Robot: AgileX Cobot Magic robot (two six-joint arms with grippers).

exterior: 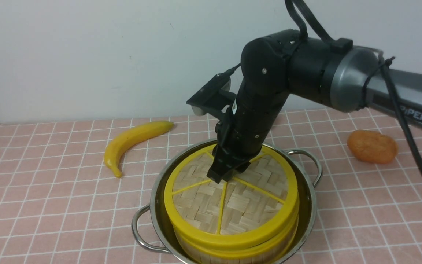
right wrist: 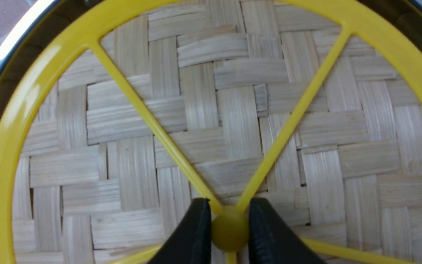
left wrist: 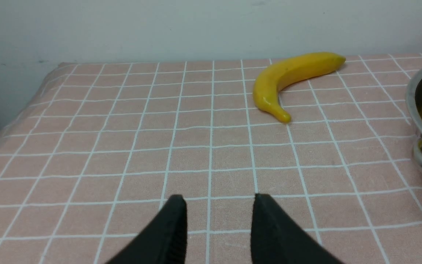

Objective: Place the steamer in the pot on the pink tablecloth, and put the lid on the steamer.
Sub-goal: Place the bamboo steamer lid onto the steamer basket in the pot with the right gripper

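The steel pot (exterior: 309, 194) stands on the pink tablecloth (exterior: 50, 205). The steamer (exterior: 193, 250) sits inside it; only its pale wall and yellow rim show. The woven lid (exterior: 247, 205) lies flat on the steamer. My right gripper (exterior: 226, 176) reaches down onto the lid's centre. In the right wrist view the right gripper (right wrist: 229, 202) is shut on the yellow centre knob (right wrist: 229, 231) of the lid (right wrist: 233, 121), one finger on each side. My left gripper (left wrist: 219, 197) is open and empty above the cloth (left wrist: 123, 146), left of the pot (left wrist: 421, 110). It is out of the front view.
A yellow banana (exterior: 134, 141) lies on the cloth to the pot's far left and also shows in the left wrist view (left wrist: 288, 77). An orange rounded object (exterior: 372, 146) lies to the pot's far right. A white wall stands behind the table.
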